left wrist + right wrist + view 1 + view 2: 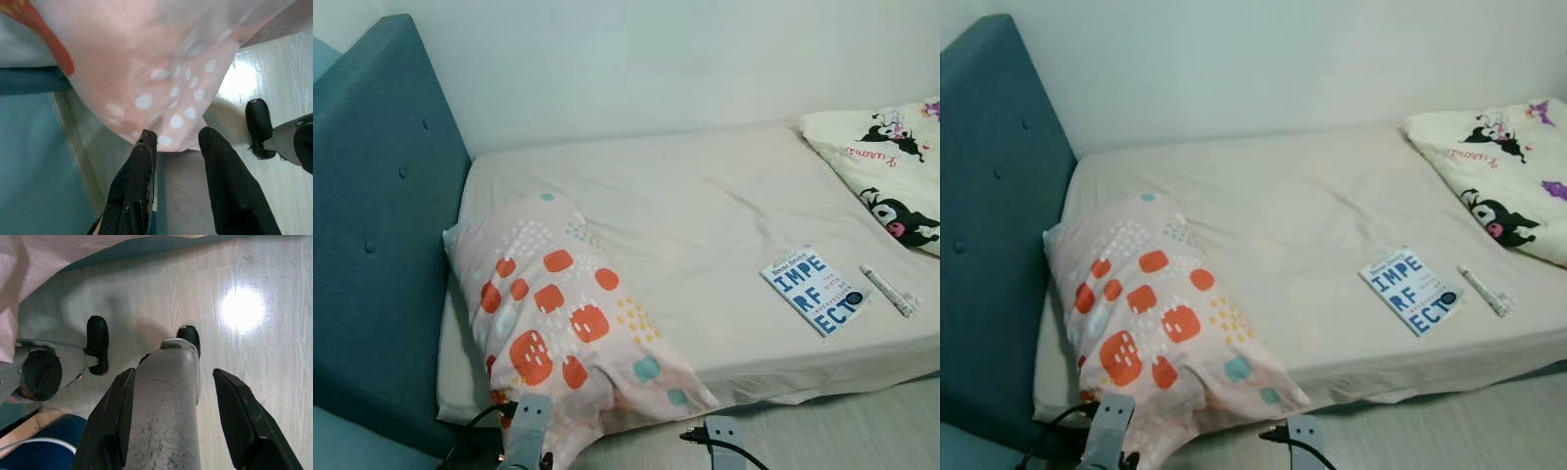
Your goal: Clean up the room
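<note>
We judge the pillow (563,313) soft and light; its corner overhanging the bed (705,215) suits gripping. Our left gripper (178,142) is spread apart above it, right gripper (171,396) spread too.

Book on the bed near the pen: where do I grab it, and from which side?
Take the book by its corner nearest the bed's front edge, coming from the floor side. It lies flat and skewed, that corner pointing toward the robot, with the pen lying apart on its right.
</note>
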Controlling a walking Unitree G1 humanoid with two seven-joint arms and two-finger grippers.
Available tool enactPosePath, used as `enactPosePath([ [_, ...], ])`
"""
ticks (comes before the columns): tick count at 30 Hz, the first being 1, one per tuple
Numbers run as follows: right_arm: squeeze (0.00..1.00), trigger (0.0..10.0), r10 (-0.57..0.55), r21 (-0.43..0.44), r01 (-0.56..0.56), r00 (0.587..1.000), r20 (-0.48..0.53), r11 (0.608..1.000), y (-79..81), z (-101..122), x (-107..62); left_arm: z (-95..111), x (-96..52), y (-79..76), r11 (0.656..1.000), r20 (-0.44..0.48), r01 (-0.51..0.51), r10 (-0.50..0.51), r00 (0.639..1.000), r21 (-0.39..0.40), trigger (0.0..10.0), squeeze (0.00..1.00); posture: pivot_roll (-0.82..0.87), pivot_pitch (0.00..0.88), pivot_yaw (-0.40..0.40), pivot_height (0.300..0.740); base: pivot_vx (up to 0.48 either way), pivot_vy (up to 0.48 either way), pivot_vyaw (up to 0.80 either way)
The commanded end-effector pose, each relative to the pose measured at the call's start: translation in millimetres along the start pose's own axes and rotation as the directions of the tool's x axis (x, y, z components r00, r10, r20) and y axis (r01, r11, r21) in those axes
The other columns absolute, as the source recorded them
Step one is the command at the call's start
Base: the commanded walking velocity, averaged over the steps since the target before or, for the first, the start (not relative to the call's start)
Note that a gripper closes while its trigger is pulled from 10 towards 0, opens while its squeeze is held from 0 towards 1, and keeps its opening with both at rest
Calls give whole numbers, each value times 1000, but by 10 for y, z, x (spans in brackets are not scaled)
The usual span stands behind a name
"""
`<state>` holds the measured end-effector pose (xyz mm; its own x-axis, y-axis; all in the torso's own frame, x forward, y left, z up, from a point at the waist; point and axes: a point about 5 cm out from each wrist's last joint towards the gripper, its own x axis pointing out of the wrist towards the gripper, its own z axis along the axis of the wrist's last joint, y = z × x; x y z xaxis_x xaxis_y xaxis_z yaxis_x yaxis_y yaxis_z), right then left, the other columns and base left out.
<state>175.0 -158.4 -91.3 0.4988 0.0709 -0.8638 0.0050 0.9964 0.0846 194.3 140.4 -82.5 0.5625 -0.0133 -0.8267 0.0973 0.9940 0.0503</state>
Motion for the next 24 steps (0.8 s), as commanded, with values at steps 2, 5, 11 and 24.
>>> enactPosePath([
  [2,0,10000,7,-3,-7,999,-46,1000,15,-127,-11,-88,-12,40,1000,-22,-9,8,1000,-5,10000,0,43,11,99,740,0,0,0],
  [5,0,10000,8,-6,-8,999,-46,1000,17,-125,-10,-98,-15,65,1000,-21,-12,12,1000,4,10000,0,49,12,99,740,0,0,0],
  [11,0,10000,10,-8,-11,999,-45,1000,38,-115,-6,-65,-9,82,1000,-17,-12,12,1000,8,10000,0,48,16,108,740,0,0,0],
  [24,0,10000,12,-25,-12,999,-36,1000,40,-95,-4,38,6,62,1000,-2,-11,11,1000,23,10000,0,57,4,107,740,0,0,0],
])
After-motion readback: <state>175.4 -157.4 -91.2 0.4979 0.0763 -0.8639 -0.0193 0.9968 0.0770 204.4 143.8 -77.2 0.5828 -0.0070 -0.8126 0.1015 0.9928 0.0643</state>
